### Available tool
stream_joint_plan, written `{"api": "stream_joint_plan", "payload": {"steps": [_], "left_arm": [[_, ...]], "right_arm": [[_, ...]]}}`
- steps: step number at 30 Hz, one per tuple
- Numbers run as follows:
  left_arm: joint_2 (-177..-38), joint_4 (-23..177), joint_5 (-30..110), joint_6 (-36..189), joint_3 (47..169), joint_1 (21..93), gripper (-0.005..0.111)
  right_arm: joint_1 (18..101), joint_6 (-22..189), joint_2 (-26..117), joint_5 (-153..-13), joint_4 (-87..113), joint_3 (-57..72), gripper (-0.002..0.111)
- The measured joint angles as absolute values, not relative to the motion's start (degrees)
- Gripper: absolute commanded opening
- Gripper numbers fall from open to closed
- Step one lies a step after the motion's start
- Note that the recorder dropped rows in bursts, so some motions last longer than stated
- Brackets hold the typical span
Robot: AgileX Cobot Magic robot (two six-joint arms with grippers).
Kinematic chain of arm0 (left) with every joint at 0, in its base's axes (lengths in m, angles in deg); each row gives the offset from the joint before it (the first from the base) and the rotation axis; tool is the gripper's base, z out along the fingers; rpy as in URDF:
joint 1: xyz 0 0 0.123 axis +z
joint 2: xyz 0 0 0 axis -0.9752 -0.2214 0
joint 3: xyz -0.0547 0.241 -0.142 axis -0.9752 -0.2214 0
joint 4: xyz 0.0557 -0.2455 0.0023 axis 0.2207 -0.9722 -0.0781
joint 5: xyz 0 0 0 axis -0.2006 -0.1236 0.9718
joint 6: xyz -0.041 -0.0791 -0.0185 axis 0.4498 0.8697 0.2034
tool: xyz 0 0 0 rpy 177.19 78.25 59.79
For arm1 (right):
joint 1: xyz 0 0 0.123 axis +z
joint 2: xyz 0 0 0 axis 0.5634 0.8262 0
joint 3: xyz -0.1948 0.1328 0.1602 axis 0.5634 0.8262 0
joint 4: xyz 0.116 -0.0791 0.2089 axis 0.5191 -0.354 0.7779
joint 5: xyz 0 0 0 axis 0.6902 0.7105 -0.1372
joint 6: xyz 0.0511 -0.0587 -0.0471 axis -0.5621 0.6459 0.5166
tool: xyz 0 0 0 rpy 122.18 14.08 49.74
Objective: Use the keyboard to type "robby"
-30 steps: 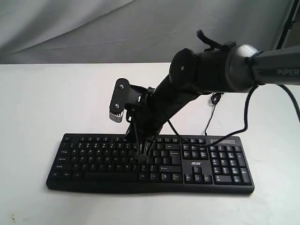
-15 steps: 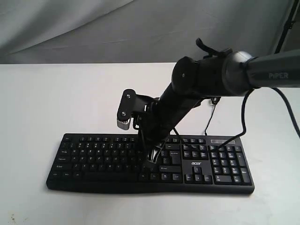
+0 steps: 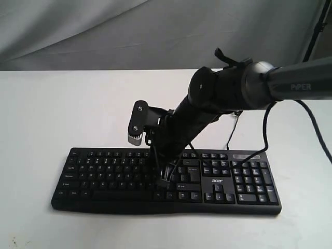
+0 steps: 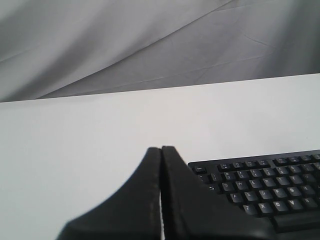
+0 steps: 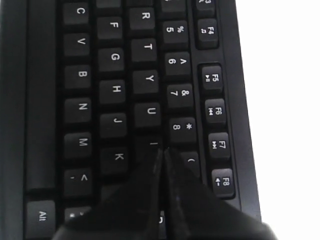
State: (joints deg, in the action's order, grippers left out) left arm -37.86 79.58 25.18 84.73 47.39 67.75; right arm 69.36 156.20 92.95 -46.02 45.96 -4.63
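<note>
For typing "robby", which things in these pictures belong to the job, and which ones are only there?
Belong to the job: keyboard, its cable, right gripper (shut, over the keys).
Only there: left gripper (shut, clear of the keyboard), white table, grey cloth.

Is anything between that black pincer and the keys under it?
Nothing: the right wrist view shows the right gripper's shut tips directly over the keyboard, by its I key.
</note>
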Motion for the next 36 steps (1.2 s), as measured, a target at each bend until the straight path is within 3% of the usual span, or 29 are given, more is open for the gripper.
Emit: {"api": "stream_joint_plan", "payload": {"steps": [36], "left_arm": [[-37.9, 79.6, 25.2, 84.7, 47.4, 67.8, 0.000]], "right_arm": [[69.4, 156.8, 94.1, -44.7, 46.0, -4.6, 0.000]]}}
